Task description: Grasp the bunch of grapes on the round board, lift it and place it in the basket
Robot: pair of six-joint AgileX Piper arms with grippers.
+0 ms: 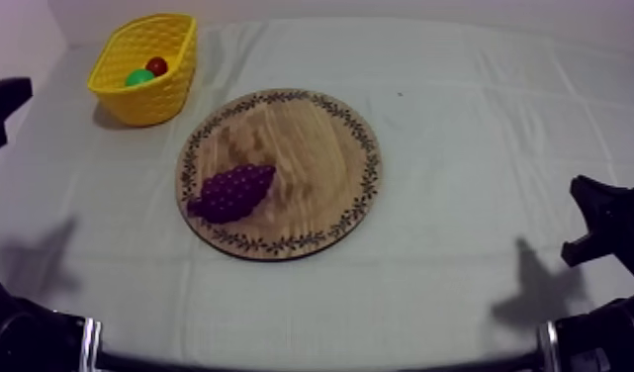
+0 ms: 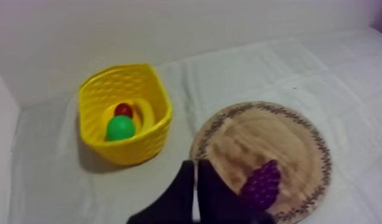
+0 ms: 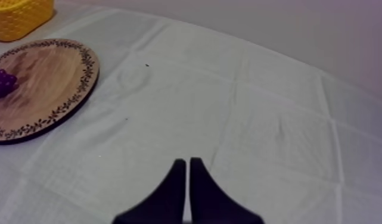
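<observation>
Bunch of grapes point(image 1: 231, 192): purple, lying on its side on the wooden board point(image 1: 306, 139), on the half nearer the left arm, one end reaching the patterned rim. Nothing grips it.
Wooden board: round, flat on the cloth point(image 1: 459, 119), about mid-table.
Yellow basket point(image 1: 147, 104): upright at the far left corner of the table, near the board but apart from it.
Basket contents: a small red fruit point(image 1: 157, 66), a green fruit point(image 1: 138, 77) and a yellow banana, touching each other.
Left gripper point(image 2: 196, 164): fingers pressed together into a narrow wedge, nothing between them; it points toward the gap between basket and board, clear of the grapes.
Right gripper point(image 3: 187, 161): fingers likewise together in a narrow wedge, holding nothing, over bare cloth, well apart from the board.
Task status: grapes on the board, not in the basket.
</observation>
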